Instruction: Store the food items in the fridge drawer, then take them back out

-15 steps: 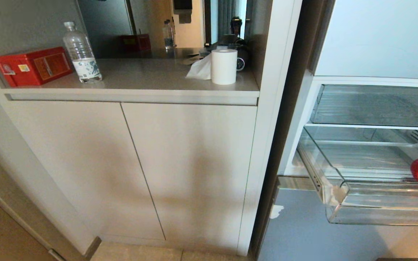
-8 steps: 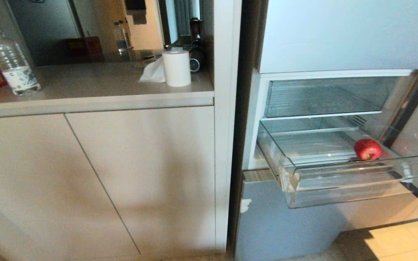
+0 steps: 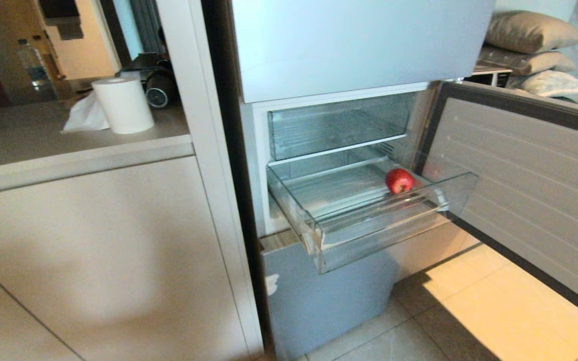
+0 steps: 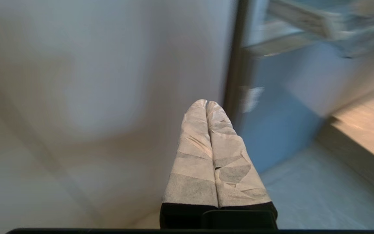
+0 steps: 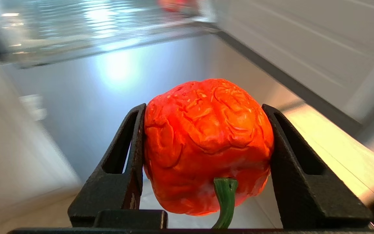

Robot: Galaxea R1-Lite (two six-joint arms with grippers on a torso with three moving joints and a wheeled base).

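A round red apple (image 3: 399, 180) lies in the pulled-out clear fridge drawer (image 3: 369, 235), near its right side. The pale silver-blue fridge (image 3: 359, 45) stands with its middle door (image 3: 530, 180) swung open to the right. Neither arm shows in the head view. In the right wrist view, my right gripper (image 5: 204, 107) is shut on a wrinkled red-orange bell pepper (image 5: 206, 143) with a green stem, low in front of the fridge's lower panel. The drawer (image 5: 93, 32) is above and ahead of it. My left gripper (image 4: 206, 102) is shut and empty, its tape-wrapped fingers facing the beige cabinet.
A second clear bin (image 3: 334, 128) sits above the drawer. Beige cabinets (image 3: 93, 250) stand left of the fridge, with a paper roll (image 3: 123, 104) and a water bottle (image 3: 33, 62) on the counter. The open door bounds the right side. Tiled floor (image 3: 469, 311) lies below.
The whole head view has swung toward the fridge, so the cabinets slid left and the open door came into view. The apple has stayed where it was in the drawer.
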